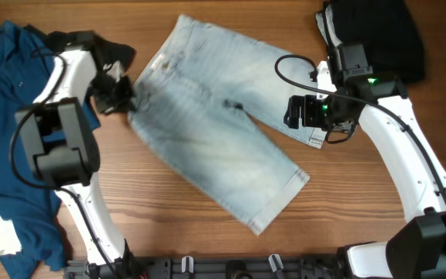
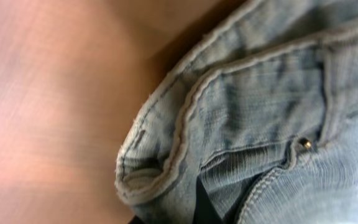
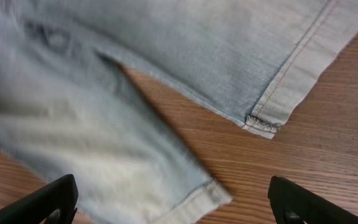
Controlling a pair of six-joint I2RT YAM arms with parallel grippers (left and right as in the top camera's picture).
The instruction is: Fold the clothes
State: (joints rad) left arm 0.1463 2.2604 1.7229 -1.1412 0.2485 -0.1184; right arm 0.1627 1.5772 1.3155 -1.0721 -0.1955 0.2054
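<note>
Denim shorts (image 1: 215, 116) and other garments on table (image 1: 347, 209)

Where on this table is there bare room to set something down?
The table is bare below the denim shorts, between the left arm and right arm, and in a strip above them beside the black garments. The left edge is crowded by the blue shirt.

Shorts (image 1: 215, 116) lie on the table (image 1: 169, 225) centre, shirt (image 1: 6, 139) left, another garment (image 1: 385, 35) behind right
</note>
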